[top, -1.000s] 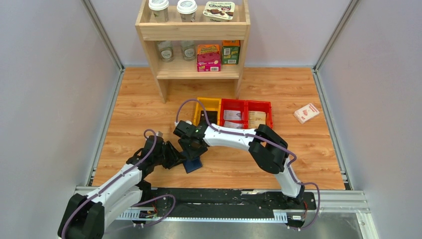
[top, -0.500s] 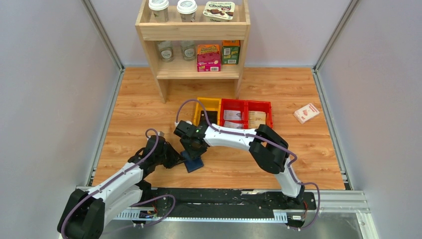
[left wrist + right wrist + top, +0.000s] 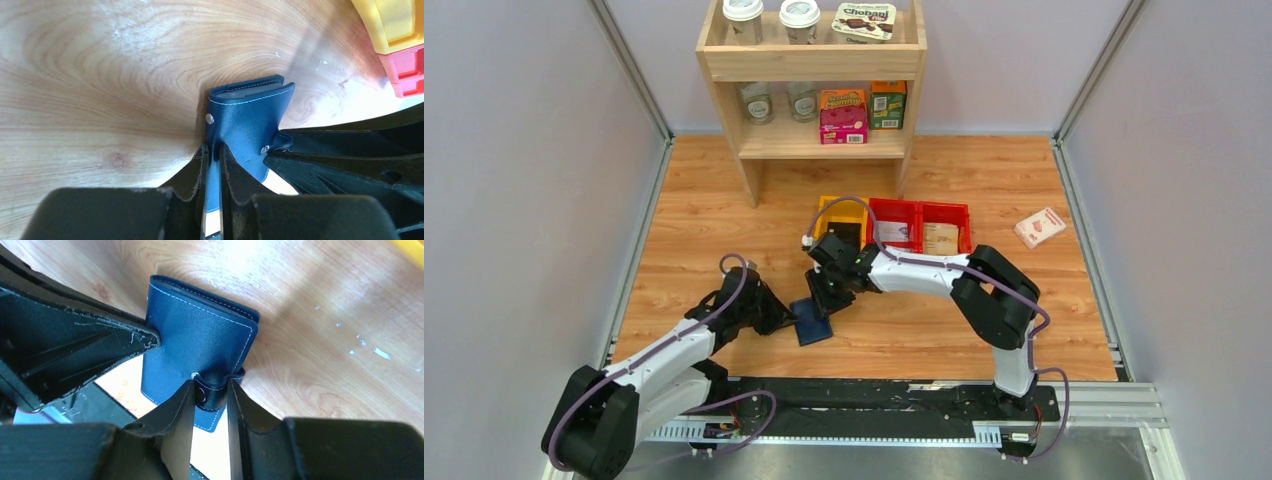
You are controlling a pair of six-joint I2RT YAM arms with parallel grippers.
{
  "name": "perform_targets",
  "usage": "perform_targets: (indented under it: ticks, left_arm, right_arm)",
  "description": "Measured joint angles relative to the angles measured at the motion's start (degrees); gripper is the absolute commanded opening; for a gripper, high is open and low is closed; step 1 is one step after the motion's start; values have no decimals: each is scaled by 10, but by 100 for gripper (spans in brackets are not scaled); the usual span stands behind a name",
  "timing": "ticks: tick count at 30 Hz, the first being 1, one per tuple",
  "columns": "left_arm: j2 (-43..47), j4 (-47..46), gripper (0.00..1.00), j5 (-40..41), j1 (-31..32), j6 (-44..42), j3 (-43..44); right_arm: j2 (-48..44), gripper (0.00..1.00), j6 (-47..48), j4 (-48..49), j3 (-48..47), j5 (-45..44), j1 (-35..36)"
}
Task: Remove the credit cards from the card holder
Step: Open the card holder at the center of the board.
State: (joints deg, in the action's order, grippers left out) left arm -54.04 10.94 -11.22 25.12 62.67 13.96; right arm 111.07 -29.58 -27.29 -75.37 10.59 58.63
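Top view: card holder point(image 3: 811, 323) lies on the table point(image 3: 714, 235), near the front edge and a little left of centre, between the two arms. Navy cover with white stitching faces up and the holder is folded shut.

Left pincer point(image 3: 212, 156): narrow, clamped on the near edge of the holder. Left wrist view shows both fingers pressed against the cover edge with only the thin blue panel between them. One rivet sits on the cover just above the fingertips. Pale layers show at the holder's far edge.

Right pincer point(image 3: 211, 390): narrow, closed on the snap tab point(image 3: 214, 390), which wraps round the holder's side edge. In the right wrist view a finger stands on each side of the tab and both touch it. The left pincer's fingers enter that view from the left and meet the holder's opposite side.

The pincers grip from opposite sides: left arm from the left, right arm reaching across from the right with its wrist above the holder. Cannot tell whether the holder rests fully flat or has one edge raised.

Elsewhere on the table:
- yellow bin point(image 3: 844, 209) and two red bins point(image 3: 921, 213) in a row behind the holder, apart from it
- white-and-red box point(image 3: 1040, 227) well to the right
- wooden shelf point(image 3: 812, 62) at the back, carrying cups and boxes
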Motion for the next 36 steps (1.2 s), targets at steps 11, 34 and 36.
perform_targets:
  ticks: [11,34,36]
  left_arm:
    - [-47,-16,11,-7,0,-7,21]
    - [-58,12,11,0,4,-56,48]
    - [-61,16,11,0,4,-61,51]
  right_arm:
    - [-49,36,-59,91,100,63,-42]
    - [-74,43,-72,27,114,-48,-43]
    - [-64,45,-74,27,111,-43,-44]
